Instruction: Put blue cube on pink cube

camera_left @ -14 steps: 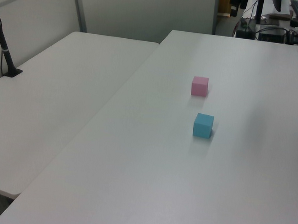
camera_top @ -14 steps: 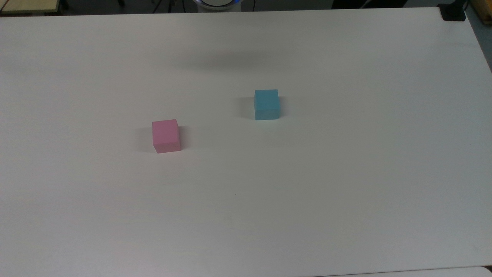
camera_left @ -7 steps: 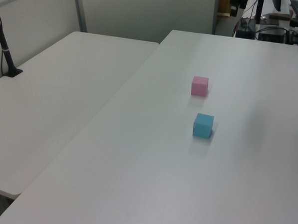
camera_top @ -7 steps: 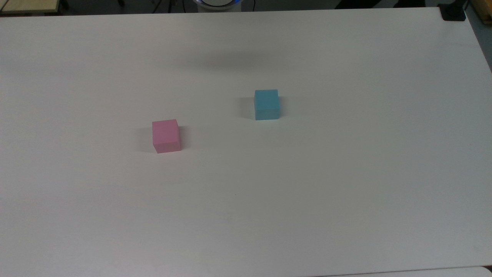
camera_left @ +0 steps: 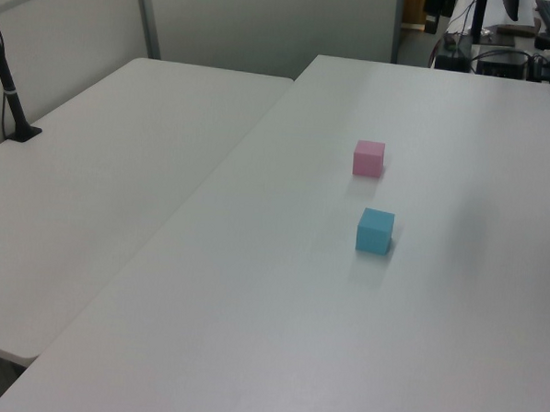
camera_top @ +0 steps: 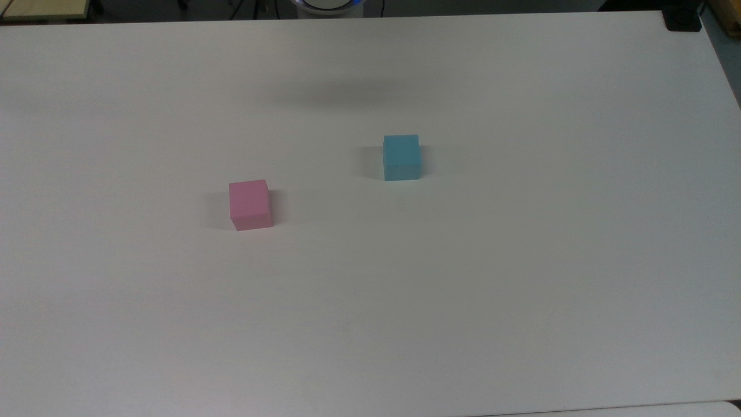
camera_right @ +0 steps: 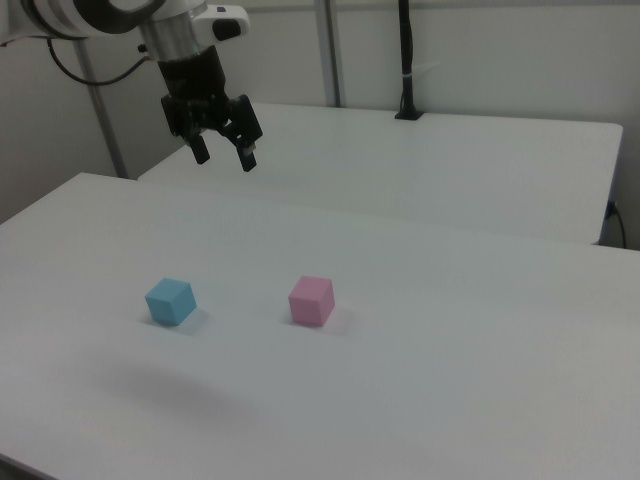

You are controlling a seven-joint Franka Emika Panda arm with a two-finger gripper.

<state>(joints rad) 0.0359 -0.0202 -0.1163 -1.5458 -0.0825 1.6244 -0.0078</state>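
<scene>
The blue cube (camera_top: 401, 157) (camera_left: 375, 231) (camera_right: 170, 301) rests on the white table, a short gap from the pink cube (camera_top: 250, 204) (camera_left: 369, 158) (camera_right: 312, 301). In the top view the pink cube lies to the lower left of the blue one. In the right view my gripper (camera_right: 225, 157) hangs high above the table, well over the blue cube. It stands open, nothing between its fingers.
The white table (camera_top: 521, 260) spreads wide around both cubes. A second white table (camera_left: 101, 188) adjoins it on the left view's left. A black post (camera_right: 407, 60) stands on that table. A black clamp (camera_top: 683, 17) sits at the top view's upper right corner.
</scene>
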